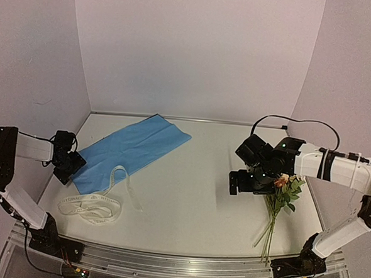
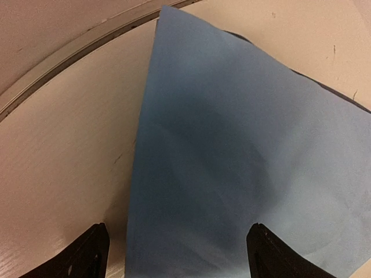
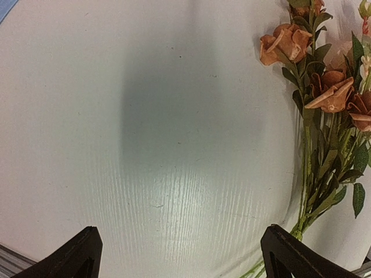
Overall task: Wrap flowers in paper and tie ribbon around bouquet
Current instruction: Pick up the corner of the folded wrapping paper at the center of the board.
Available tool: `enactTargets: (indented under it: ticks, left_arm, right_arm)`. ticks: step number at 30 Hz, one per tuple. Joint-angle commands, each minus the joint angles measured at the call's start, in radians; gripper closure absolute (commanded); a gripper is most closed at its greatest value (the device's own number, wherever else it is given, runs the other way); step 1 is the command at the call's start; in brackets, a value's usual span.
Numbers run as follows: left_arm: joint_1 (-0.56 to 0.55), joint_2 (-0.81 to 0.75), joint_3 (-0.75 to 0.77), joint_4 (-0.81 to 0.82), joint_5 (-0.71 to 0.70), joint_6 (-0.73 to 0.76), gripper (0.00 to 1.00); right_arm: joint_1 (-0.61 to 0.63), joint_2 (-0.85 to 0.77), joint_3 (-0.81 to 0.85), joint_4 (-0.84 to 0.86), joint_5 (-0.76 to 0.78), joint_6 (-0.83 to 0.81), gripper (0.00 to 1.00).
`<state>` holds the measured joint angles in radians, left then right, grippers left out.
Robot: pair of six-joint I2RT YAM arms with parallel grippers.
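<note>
The light-blue paper [image 1: 131, 149] lies flat at the back left of the table. My left gripper [image 1: 67, 163] hangs low over its near-left corner. In the left wrist view the paper [image 2: 243, 145] fills the space between the open left gripper [image 2: 177, 246] fingers. The cream ribbon [image 1: 96, 206] lies looped in front of the paper. The flowers [image 1: 283, 189] lie on the right, stems pointing toward the near edge. My right gripper [image 1: 246, 180] is open just left of the blooms, over bare table [image 3: 174, 145], with the flowers [image 3: 330, 92] beside the right gripper [image 3: 179, 249]. The bouquet is in view.
A black cable [image 1: 287, 120] arcs behind the right arm. A metal rail [image 1: 178, 264] runs along the near edge. White walls close in the back and sides, and the table's back edge [image 2: 75, 52] is close to the paper's far corner.
</note>
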<state>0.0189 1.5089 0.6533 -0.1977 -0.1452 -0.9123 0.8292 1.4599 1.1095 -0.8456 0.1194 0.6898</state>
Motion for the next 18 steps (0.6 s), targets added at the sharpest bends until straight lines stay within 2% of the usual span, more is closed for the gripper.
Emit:
enactTargets:
  ticks: [1,5,7,13,18]
  left_arm:
    - [0.003,0.113,0.011,0.072,0.080,-0.051,0.36]
    - [0.000,0.153,0.050,0.123,0.163,-0.069,0.82]
    - [-0.003,0.154,0.084,0.143,0.211,-0.088,0.98]
    - [-0.060,0.151,0.299,0.138,0.302,-0.173,1.00]
    - [-0.139,0.136,0.460,0.084,0.320,-0.169,1.00]
  right_arm:
    - [-0.027,0.025,-0.007,0.029,-0.023,0.028,0.02]
    - [-0.048,0.038,-0.006,0.033,-0.038,0.041,0.02]
    - [-0.054,0.047,0.000,0.034,-0.039,0.038,0.02]
    - [-0.077,0.087,0.056,0.034,-0.048,0.025,0.02]
    - [-0.092,0.109,0.099,0.033,-0.058,0.026,0.02]
